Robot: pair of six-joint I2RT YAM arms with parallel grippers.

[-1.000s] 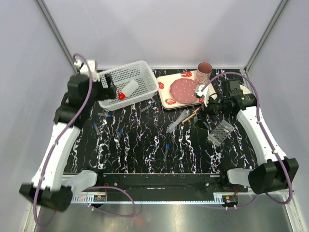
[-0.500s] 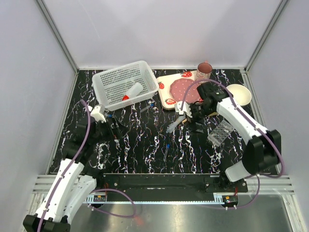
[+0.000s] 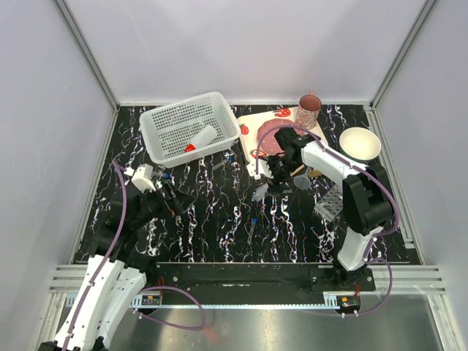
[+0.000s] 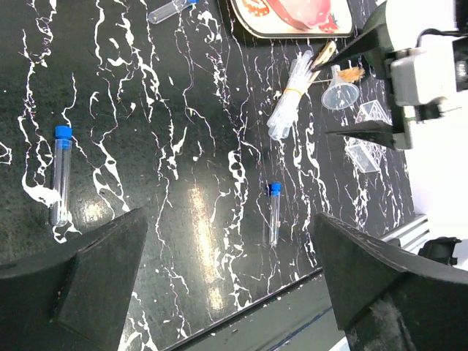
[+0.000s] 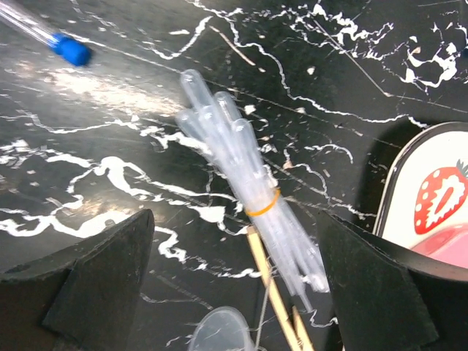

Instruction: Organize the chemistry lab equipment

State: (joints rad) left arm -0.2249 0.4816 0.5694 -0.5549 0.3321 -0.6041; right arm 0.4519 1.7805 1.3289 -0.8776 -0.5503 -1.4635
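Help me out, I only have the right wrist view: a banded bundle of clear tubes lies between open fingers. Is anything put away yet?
Observer: Yes. The top view shows the white squeeze bottle lying inside the white basket at the far left.
Operator: Where is the tube rack?
Observer: The clear grid rack stands on the right side, nearer the arm bases than the white bowl.
Operator: And the left arm?
Observer: The left gripper is open above two blue-capped vials that lie flat and apart.
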